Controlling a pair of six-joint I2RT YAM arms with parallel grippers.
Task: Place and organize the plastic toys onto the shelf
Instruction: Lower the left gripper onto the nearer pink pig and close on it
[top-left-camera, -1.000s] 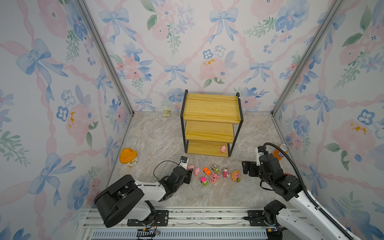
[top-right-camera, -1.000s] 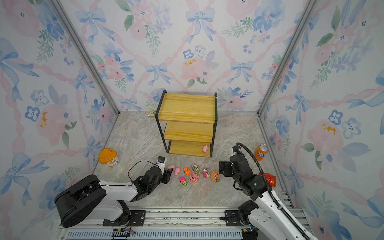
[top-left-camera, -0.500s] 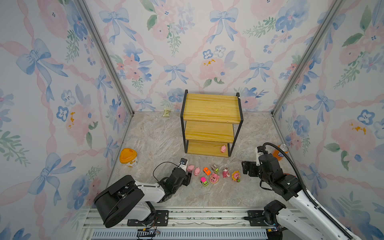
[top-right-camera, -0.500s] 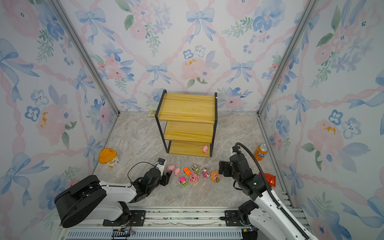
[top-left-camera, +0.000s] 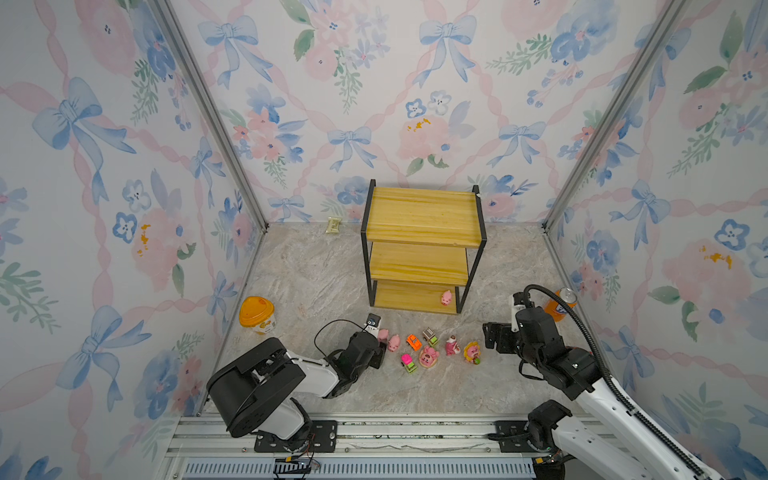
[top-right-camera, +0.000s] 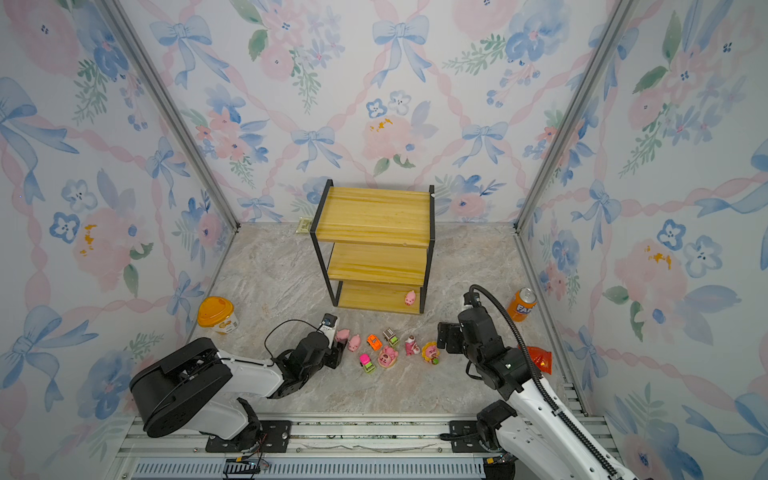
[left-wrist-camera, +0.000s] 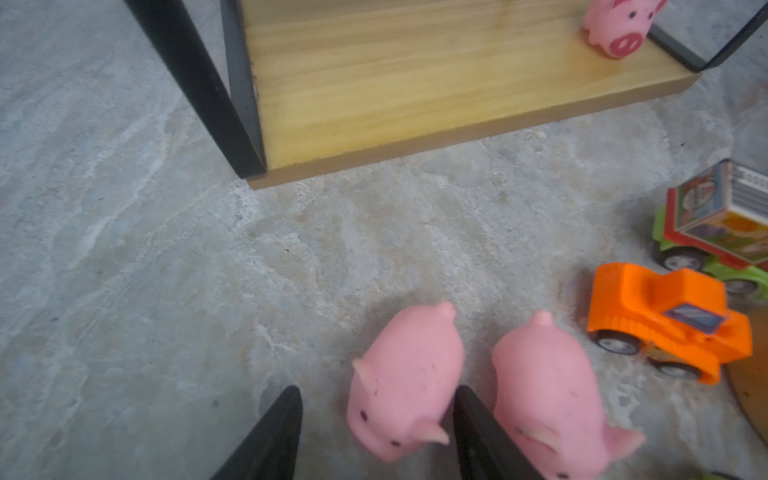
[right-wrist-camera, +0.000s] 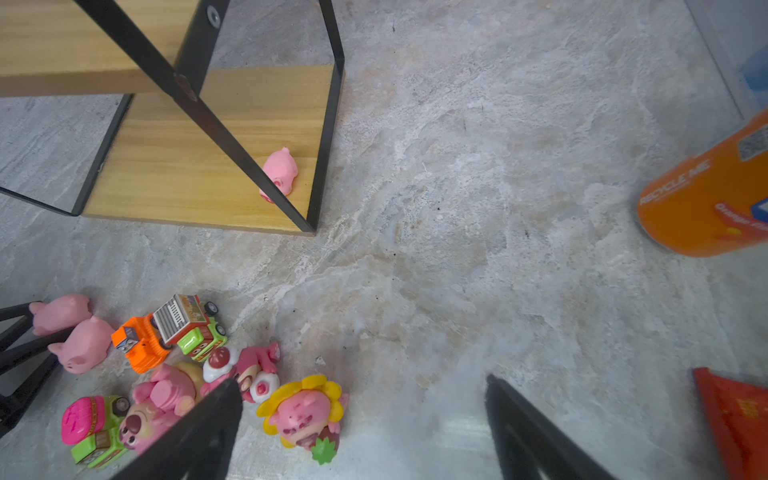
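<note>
Pig (left-wrist-camera: 405, 382), light and probably squashy, sits unpinched inside parted left gripper (left-wrist-camera: 377, 392); flanks suit gripping. Right gripper (right-wrist-camera: 362, 381), at three o'clock, gapes empty.

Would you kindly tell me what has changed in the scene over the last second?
Almost nothing but the left arm visibly moved. The left gripper still straddles the leftmost floor pig, jaws open, nothing grasped; its arm shifted visibly to the right. The other floor toys, the shelf pig, the shelf and the open right gripper stayed put.
</note>
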